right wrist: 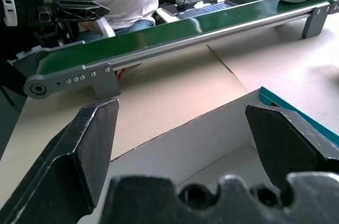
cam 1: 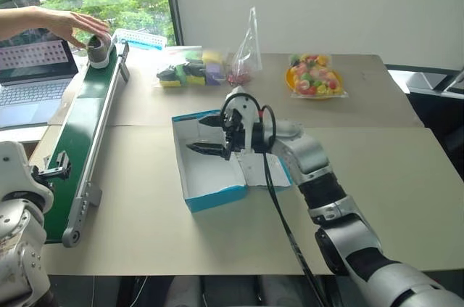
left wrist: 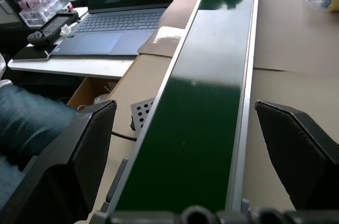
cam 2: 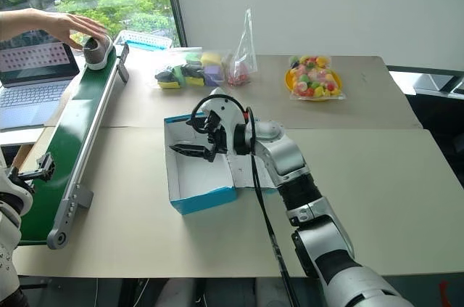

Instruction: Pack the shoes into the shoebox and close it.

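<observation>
We find the bright blue cardboard shoebox (cam 1: 210,169) open and empty mid-table; one grey canvas sneaker (cam 1: 99,49) sits at the green conveyor belt's (cam 1: 83,129) far end under a person's hand (cam 1: 69,25). Right gripper (cam 1: 210,136) hovers, jaws apart, over the box; left gripper (left wrist: 198,150), jaws apart, faces the belt. Fetching comes next, we judge.

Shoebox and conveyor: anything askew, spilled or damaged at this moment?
Nothing looks damaged or spilled. The shoebox lies open and empty, lid flat on the table beside it. One shoe sits upright at the far end of the green conveyor under a person's hand.
</observation>
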